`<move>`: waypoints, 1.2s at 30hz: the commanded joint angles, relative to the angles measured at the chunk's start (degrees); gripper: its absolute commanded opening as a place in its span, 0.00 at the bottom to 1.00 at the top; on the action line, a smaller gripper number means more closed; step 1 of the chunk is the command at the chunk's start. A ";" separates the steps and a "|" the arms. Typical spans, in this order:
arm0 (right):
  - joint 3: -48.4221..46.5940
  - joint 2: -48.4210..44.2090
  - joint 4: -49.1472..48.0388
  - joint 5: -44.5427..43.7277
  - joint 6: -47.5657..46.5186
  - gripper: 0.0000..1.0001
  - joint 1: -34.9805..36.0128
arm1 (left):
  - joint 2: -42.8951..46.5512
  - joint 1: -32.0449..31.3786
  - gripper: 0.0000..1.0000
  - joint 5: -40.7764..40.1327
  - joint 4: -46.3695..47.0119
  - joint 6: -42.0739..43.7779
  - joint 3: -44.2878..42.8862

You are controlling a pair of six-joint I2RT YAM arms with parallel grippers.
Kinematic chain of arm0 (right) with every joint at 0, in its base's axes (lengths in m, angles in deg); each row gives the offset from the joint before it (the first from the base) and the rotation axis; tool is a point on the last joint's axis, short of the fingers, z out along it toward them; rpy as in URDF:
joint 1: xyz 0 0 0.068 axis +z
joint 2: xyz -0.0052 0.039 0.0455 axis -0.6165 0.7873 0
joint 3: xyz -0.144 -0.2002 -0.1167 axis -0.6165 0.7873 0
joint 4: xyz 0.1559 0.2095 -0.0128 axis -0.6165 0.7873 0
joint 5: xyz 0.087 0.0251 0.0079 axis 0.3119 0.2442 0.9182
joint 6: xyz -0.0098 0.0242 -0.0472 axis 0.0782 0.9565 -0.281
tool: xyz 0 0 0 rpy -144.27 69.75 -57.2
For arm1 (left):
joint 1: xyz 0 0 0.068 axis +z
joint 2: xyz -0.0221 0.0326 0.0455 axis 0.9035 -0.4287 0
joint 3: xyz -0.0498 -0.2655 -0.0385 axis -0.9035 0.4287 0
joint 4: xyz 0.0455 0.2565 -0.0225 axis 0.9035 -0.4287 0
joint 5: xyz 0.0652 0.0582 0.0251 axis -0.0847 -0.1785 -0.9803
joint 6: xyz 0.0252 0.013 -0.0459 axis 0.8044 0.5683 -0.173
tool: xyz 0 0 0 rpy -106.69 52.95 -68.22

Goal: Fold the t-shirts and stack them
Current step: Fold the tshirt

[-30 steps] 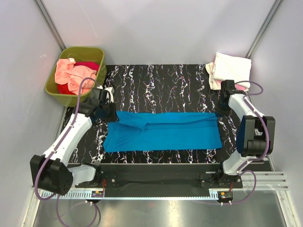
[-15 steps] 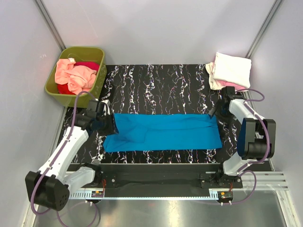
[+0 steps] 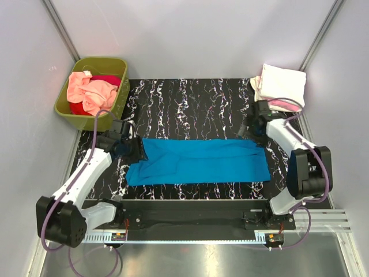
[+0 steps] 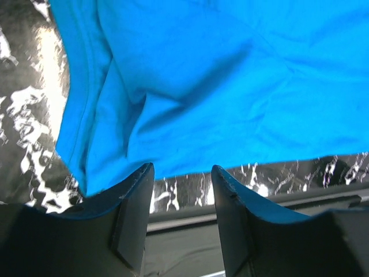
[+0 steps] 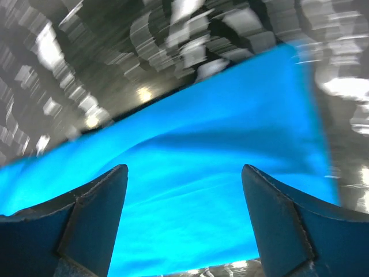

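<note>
A bright blue t-shirt lies folded into a long strip across the black marbled table. My left gripper hovers at the shirt's left end, open, with nothing between its fingers; the blue t-shirt fills the left wrist view beyond them. My right gripper hangs over the shirt's far right corner, wide open and empty, with the blue t-shirt spread below it. A folded cream-white t-shirt rests on a pink one at the back right.
An olive-green tub stands at the back left, holding a salmon-peach t-shirt and a red one. Grey walls close in on both sides. The arms' base rail runs along the near edge.
Both grippers opened and let go of the blue shirt. The right gripper moved left, over the shirt's far right corner. The left gripper shifted slightly over the shirt's left end.
</note>
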 commanded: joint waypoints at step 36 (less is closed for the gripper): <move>-17.18 -7.15 14.59 13.08 0.53 0.95 37.34 | -61.31 -2.81 0.99 22.28 24.68 -7.11 -80.06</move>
